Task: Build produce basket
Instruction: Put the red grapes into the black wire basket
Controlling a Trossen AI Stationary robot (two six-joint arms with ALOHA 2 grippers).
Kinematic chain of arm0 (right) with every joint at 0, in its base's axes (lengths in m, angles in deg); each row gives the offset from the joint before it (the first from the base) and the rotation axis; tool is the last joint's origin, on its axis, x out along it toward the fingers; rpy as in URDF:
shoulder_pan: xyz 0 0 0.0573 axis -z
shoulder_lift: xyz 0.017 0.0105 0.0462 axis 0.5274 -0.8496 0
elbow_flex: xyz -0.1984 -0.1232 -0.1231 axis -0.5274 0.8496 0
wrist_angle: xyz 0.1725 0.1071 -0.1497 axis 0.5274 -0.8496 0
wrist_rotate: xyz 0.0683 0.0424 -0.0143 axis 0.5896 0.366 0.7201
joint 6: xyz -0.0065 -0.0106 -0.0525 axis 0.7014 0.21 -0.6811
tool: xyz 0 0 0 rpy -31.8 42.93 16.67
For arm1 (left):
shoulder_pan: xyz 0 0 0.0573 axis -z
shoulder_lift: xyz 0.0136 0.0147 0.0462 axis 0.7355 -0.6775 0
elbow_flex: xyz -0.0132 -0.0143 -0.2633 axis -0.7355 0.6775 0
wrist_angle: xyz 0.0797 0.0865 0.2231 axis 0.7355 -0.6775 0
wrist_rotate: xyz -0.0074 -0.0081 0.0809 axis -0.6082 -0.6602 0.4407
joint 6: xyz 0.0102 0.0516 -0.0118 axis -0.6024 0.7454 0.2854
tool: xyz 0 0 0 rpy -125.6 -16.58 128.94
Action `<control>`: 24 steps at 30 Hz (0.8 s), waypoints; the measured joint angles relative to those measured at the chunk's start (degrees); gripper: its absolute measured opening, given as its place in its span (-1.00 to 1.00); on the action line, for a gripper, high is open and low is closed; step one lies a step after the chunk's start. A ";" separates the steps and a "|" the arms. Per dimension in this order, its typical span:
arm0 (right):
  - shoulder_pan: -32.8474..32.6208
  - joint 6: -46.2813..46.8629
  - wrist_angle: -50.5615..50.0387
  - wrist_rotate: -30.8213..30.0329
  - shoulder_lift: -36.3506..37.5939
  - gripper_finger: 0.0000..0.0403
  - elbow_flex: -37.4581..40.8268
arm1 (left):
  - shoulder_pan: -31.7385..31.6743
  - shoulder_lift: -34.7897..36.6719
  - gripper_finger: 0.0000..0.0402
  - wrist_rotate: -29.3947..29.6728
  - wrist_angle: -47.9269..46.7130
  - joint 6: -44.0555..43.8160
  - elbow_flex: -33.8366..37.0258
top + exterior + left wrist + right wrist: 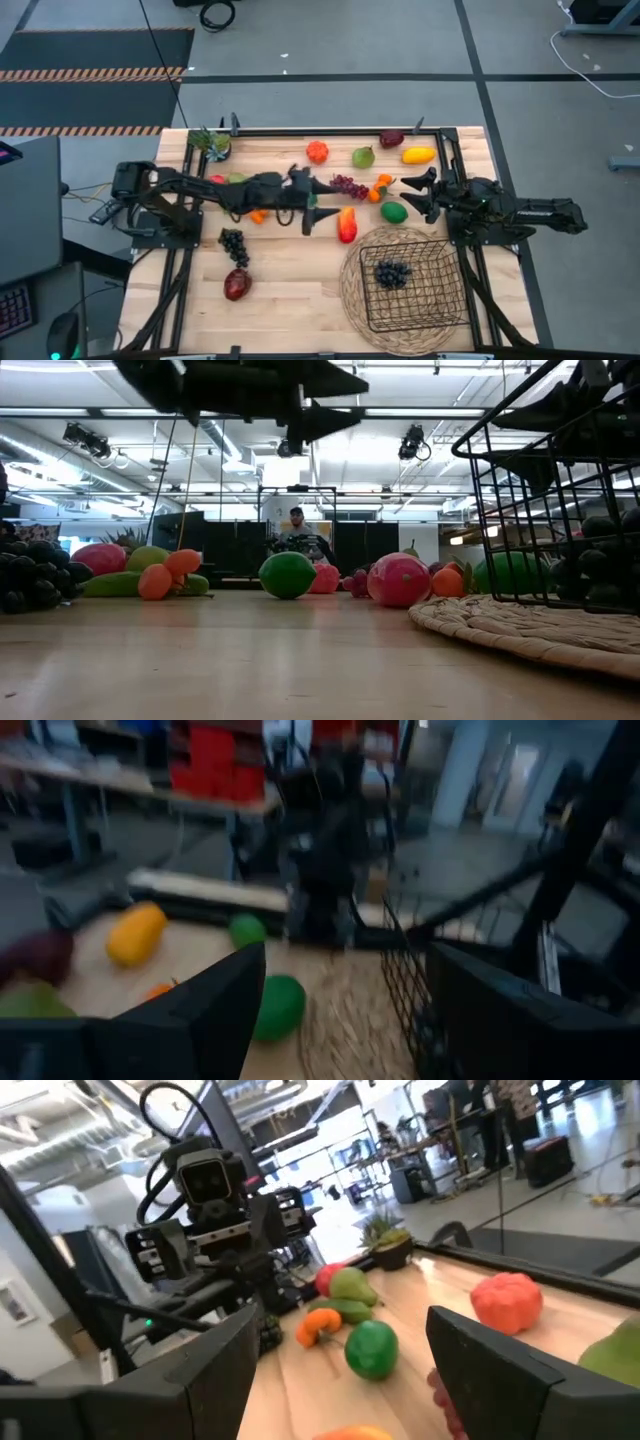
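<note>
Our left hand (312, 215) hovers open and empty, probably choosing; next we need the red-orange fruit (347, 225) for the black wire basket (436, 255).

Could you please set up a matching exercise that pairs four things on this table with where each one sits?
Things:
1. basket
2. dark grapes
3. left hand
4. right hand

Places:
A. inside the basket
B. open, above the table's middle, near the red and yellow fruit
C. on the round woven mat
D. open, near the green fruit

Pairs: 1-C, 2-A, 3-B, 4-D
</note>
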 joint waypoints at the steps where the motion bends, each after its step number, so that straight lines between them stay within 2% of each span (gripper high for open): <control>1: -0.09 0.01 0.46 -0.31 -0.53 0.45 0.02 | -0.39 0.52 0.40 0.06 2.59 0.07 1.48; 8: -0.24 0.91 3.44 -1.63 -4.20 0.45 0.00 | -3.56 2.02 0.40 0.07 10.55 1.04 8.82; 15: -0.22 -0.04 8.98 -3.24 -8.98 0.45 0.00 | -3.44 1.98 0.40 -1.65 10.52 1.21 11.64; 21: -0.22 -2.12 11.58 -4.12 -15.51 0.45 -0.89 | -2.87 2.43 0.40 -2.58 11.71 2.55 15.35; 24: -0.22 -2.96 11.75 -4.88 -20.37 0.45 -3.29 | -3.82 3.20 0.40 -2.53 15.81 2.43 18.04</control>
